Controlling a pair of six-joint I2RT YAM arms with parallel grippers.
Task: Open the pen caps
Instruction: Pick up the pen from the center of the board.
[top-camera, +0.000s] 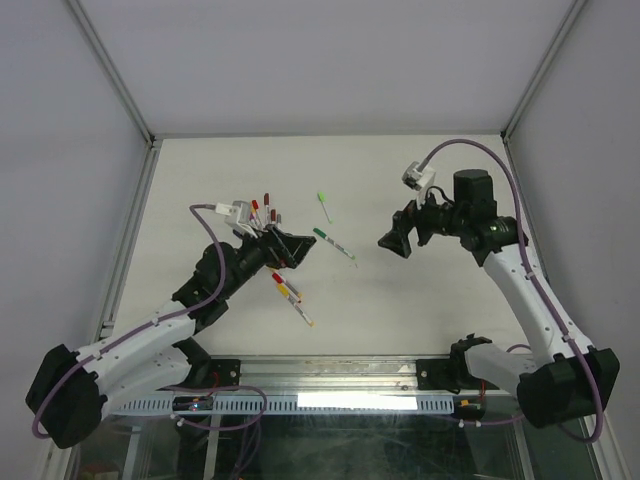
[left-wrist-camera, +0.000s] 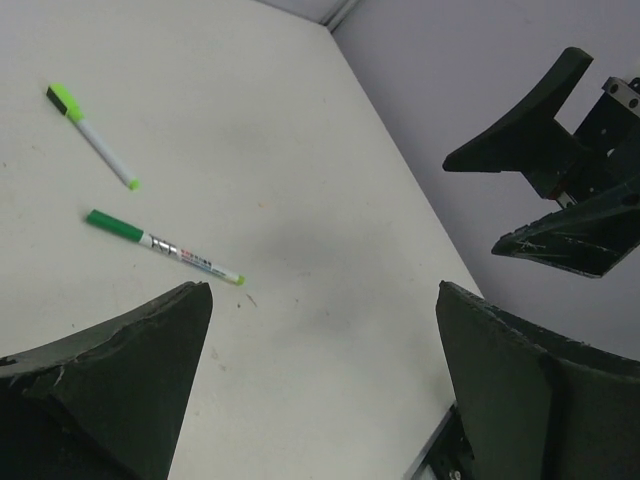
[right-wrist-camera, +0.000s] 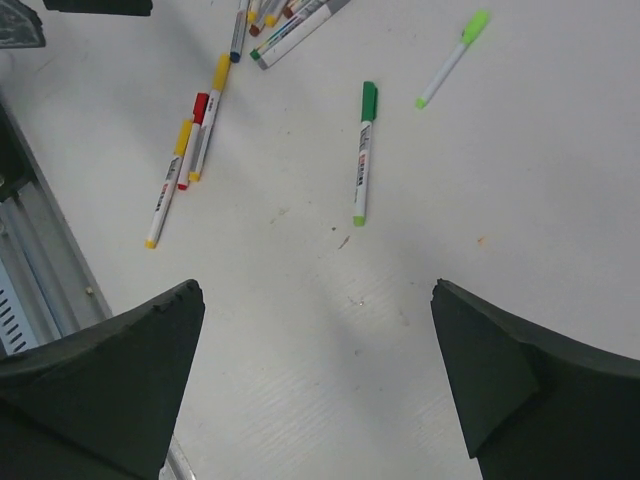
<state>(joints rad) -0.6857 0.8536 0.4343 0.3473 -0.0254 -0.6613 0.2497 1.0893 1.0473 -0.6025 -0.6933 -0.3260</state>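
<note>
Several capped pens lie on the white table (top-camera: 400, 300). A pen with a dark green cap (top-camera: 319, 233) lies between the grippers; it also shows in the left wrist view (left-wrist-camera: 113, 226) and the right wrist view (right-wrist-camera: 369, 100). A pen with a light green cap (top-camera: 322, 197) lies farther back, and its cap shows in the left wrist view (left-wrist-camera: 64, 100) and the right wrist view (right-wrist-camera: 475, 25). Pens with yellow and red caps (top-camera: 285, 288) lie near the left arm. My left gripper (top-camera: 300, 248) and right gripper (top-camera: 393, 240) hover above the table, both open and empty.
A cluster of more pens (top-camera: 265, 215) lies behind the left wrist, with its near end in the right wrist view (right-wrist-camera: 280, 20). A metal rail (top-camera: 330, 370) runs along the near table edge. White walls close in the table's back and sides.
</note>
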